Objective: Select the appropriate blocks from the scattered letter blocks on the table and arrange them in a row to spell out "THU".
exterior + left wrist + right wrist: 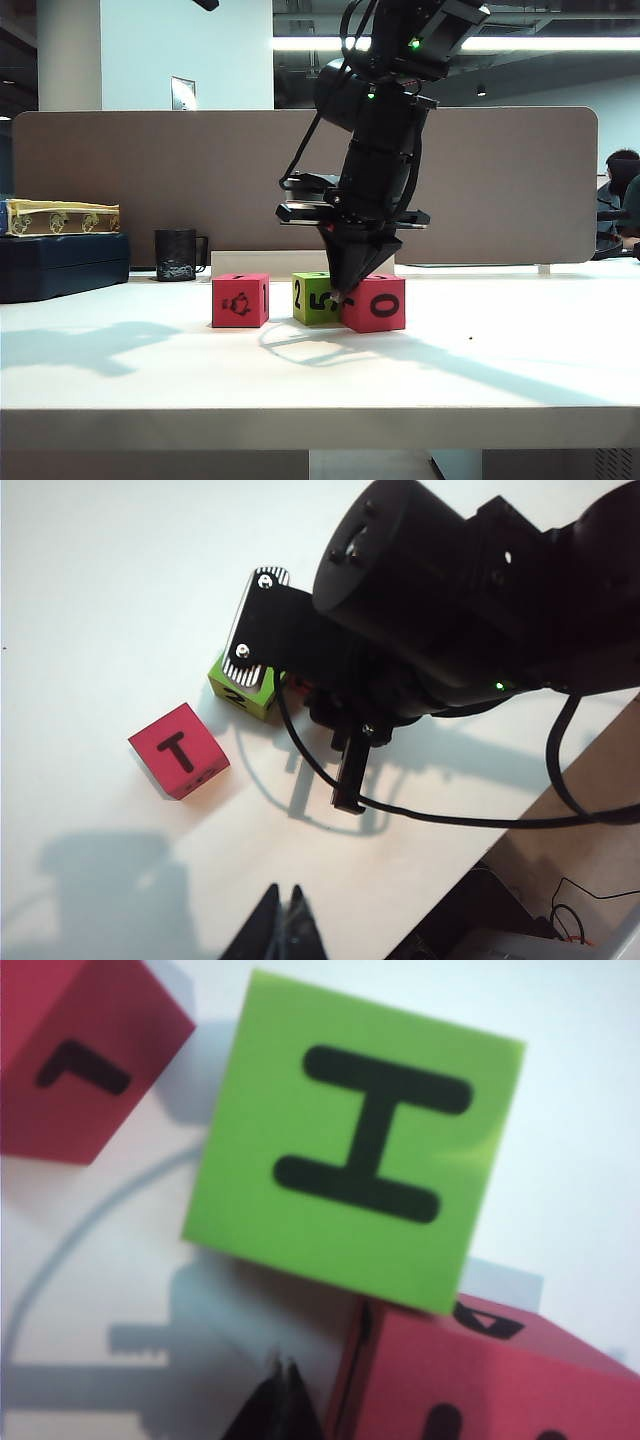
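Three letter blocks stand in a loose row on the white table (500, 360). The left pinkish-red block (240, 300) shows a T on top (180, 750). The lime-green block (313, 298) shows an H on top (355, 1145). A second pinkish-red block (378, 303) with a 0 on its front stands at an angle against the green one (470, 1380). My right gripper (338, 292) points down, shut and empty, its tips (283, 1365) at the table beside that block's side. My left gripper (283, 892) hangs shut and empty high above the table, outside the exterior view.
A black mug (176, 254) and a dark blue case (60, 262) with a yellow box on it stand at the back left. A brown partition (200, 170) closes the table's far edge. The right arm's body (450, 610) hides part of the blocks in the left wrist view.
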Action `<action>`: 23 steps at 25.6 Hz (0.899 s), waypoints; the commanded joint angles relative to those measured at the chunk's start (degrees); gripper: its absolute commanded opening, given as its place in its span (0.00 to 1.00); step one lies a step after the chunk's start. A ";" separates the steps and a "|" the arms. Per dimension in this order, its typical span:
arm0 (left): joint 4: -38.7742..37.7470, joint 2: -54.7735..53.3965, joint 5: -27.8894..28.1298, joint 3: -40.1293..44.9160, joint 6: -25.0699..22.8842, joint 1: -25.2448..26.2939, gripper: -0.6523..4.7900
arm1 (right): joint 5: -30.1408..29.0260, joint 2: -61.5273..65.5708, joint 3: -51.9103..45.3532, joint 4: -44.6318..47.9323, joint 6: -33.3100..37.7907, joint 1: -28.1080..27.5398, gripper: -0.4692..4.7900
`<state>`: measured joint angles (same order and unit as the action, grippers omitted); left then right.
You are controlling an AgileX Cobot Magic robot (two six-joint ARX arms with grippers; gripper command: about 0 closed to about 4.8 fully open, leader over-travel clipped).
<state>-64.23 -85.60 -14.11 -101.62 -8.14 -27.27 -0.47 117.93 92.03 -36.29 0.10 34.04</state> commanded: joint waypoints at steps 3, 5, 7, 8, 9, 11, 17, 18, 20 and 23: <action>-0.17 0.28 -0.07 -0.33 -0.24 -0.07 0.11 | 2.29 0.00 0.26 2.21 -0.15 -0.52 0.08; -0.42 0.28 -0.07 -0.33 -0.24 -0.07 0.11 | 3.80 0.02 0.26 2.25 -0.20 -0.87 0.08; -0.42 0.28 -0.07 -0.33 -0.24 -0.07 0.11 | 4.87 0.02 0.26 2.45 -0.20 -1.11 0.08; -0.42 0.28 -0.07 -0.33 -0.24 -0.07 0.11 | 4.87 0.02 0.26 2.56 -0.20 -1.27 0.08; -0.42 0.28 -0.07 -0.33 -0.24 -0.07 0.11 | 4.87 0.02 0.26 2.71 -0.20 -1.36 0.08; -0.39 0.28 -0.04 -0.33 -0.26 -0.07 0.11 | 4.55 -0.04 0.26 3.56 -0.17 -1.57 0.08; 0.24 0.26 -0.02 -0.33 -0.24 -0.07 0.11 | 4.42 -0.26 0.39 5.14 -0.17 -1.55 0.08; 0.20 0.26 -0.02 -0.33 -0.24 -0.07 0.11 | 4.44 -0.26 0.42 5.35 -0.17 -1.57 0.08; 0.20 0.26 -0.02 -0.31 -0.24 -0.07 0.11 | 4.39 -0.26 0.39 5.97 -0.17 -1.60 0.08; 0.42 0.15 0.20 -0.31 -0.28 -0.04 0.11 | 1.64 -0.46 0.94 6.51 -0.15 -1.55 0.08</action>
<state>-64.49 -85.60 -14.09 -101.62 -8.14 -27.27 2.76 118.08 92.12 -30.63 0.08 32.38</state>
